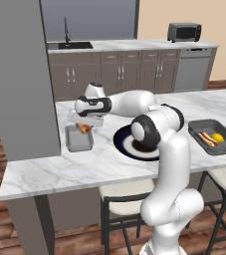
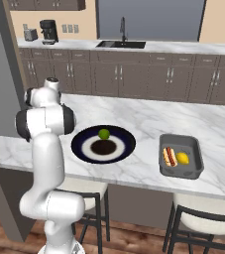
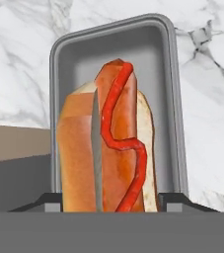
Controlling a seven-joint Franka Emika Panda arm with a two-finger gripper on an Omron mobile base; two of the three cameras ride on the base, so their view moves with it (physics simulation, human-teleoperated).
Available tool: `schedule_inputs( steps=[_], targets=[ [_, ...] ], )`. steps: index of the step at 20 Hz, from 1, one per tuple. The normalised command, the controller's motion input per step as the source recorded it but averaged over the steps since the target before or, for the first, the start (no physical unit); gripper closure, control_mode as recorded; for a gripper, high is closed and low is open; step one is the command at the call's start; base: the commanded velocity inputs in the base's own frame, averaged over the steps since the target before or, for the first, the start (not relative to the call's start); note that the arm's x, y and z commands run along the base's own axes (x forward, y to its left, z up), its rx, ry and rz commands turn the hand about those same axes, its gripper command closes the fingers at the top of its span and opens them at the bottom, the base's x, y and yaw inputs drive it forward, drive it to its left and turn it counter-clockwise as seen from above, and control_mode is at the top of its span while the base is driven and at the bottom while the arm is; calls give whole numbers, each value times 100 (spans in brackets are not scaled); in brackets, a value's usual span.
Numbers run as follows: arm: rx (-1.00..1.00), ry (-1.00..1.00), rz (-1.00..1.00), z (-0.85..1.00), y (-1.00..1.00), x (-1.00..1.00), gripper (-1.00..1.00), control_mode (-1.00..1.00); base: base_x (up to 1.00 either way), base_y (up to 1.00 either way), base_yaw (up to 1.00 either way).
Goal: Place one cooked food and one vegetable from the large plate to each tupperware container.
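My gripper is shut on a hot dog and holds it just above the left tupperware container, a grey tray. In the hand view the hot dog, with its red sauce line, hangs between the fingertips over that empty tray. To the right lies the large plate, partly behind my arm. From the right base view the large plate carries a green round vegetable. The right tupperware container holds a hot dog and a yellow vegetable.
A grey pillar stands close to the left tray at the counter's left end. Stools sit under the near counter edge. Along the back wall are a sink and a toaster oven.
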Motion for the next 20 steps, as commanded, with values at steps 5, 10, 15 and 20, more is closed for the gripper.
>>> schedule_inputs(
  steps=[5,10,15,20],
  targets=[
    [0,0,0,-34,5,30,100,-100,0,0,0],
    [0,0,0,-33,11,28,100,-100,0,0,0],
    [0,0,0,-21,8,19,100,-100,0,0,0],
    [0,0,-1,-12,0,1,100,-100,0,0,0]
  ],
)
